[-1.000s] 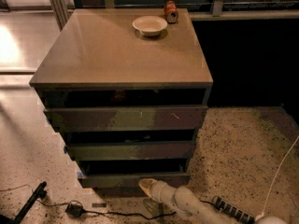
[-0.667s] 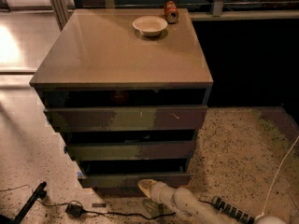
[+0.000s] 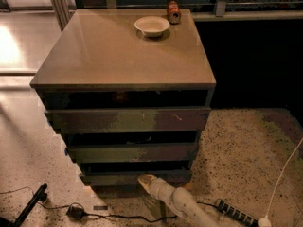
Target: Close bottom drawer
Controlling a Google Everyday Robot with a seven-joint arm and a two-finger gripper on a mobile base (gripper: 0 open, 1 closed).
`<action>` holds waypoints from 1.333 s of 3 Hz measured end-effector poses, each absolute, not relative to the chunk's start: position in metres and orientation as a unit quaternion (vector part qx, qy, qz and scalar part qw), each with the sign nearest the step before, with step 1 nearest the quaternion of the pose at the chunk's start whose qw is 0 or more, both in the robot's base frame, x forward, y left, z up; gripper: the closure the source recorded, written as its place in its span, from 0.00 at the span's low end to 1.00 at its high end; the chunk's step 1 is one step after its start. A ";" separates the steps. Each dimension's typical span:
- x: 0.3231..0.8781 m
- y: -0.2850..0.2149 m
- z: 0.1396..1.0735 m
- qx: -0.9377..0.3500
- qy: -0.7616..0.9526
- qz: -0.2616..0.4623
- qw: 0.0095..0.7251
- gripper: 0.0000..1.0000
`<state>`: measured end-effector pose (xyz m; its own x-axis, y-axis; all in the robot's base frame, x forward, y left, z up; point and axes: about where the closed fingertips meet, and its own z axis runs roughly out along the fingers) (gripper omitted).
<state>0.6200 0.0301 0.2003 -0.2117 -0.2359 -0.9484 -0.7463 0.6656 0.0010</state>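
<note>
The cabinet (image 3: 123, 60) has three dark drawer fronts stacked under a tan top. The bottom drawer (image 3: 113, 178) is the narrowest front, lowest of the three, and sits close to the cabinet face with a thin dark gap above it. My gripper (image 3: 146, 179) is at the end of the pale arm (image 3: 184, 206) that comes in from the lower right. Its tip rests against the bottom drawer's front, just right of centre.
A white bowl (image 3: 152, 26) and a small red-brown can (image 3: 173, 12) stand at the back of the cabinet top. Black cables (image 3: 109, 215), a black rod (image 3: 31, 205), a power strip (image 3: 235, 213) and a white cord (image 3: 284, 174) lie on the speckled floor.
</note>
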 end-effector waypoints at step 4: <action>0.609 -0.005 0.220 -0.324 0.751 0.272 0.507 1.00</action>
<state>0.6086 -0.0047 0.2195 -0.2764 -0.2119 -0.9374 -0.7622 0.6425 0.0795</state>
